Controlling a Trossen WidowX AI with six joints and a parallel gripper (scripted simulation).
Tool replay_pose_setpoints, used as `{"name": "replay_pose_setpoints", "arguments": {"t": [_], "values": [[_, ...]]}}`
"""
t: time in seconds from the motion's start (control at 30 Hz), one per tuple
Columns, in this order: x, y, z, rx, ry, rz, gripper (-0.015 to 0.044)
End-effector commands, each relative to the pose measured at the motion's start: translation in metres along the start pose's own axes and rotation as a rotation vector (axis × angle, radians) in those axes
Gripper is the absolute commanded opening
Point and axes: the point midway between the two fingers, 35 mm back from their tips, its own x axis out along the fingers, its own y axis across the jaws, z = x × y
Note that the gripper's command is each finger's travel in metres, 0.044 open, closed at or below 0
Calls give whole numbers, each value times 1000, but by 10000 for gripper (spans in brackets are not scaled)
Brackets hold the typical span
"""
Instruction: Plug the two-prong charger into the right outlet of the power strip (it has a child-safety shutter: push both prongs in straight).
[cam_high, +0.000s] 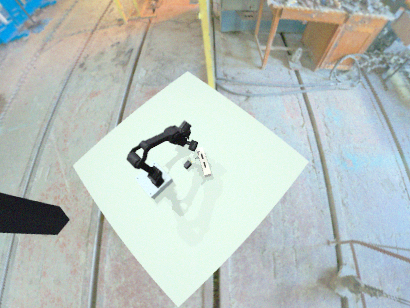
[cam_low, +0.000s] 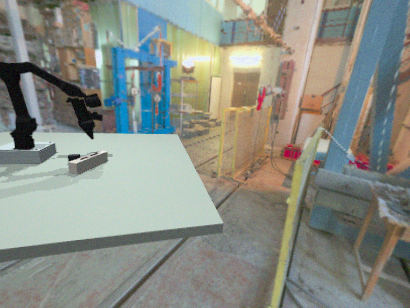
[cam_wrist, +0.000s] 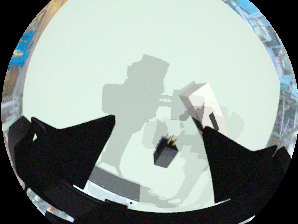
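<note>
The charger (cam_high: 187, 164) (cam_low: 74, 157) (cam_wrist: 165, 154) is a small dark block lying on the table. Its two gold prongs point up and slightly right in the wrist view. The power strip (cam_high: 204, 163) (cam_low: 89, 163) (cam_wrist: 203, 94) is a long pale bar with dark outlets on top, lying close beside the charger. In the wrist view the right finger hides part of it. My gripper (cam_wrist: 160, 125) is open and empty, with its fingers wide apart. It hangs above the table, higher than charger and strip. In the wrist view the charger shows low between the fingers.
The pale square table (cam_high: 235, 215) (cam_low: 150, 210) carries the arm's white base block (cam_high: 152, 187) (cam_low: 37, 154), on the charger's other side from the strip. Shadows of the arm fall around the charger and strip. The table's edge (cam_low: 200, 229) shows at the front right in the exterior view.
</note>
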Motion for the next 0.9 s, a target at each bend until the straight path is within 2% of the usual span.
{"name": "replay_pose_setpoints", "arguments": {"t": [0.0,0.63,0.87], "values": [[7,-6,-15,48,49,10,440],[29,-32,-91,304,287,65,440],[32,-32,-96,323,303,70,440]]}}
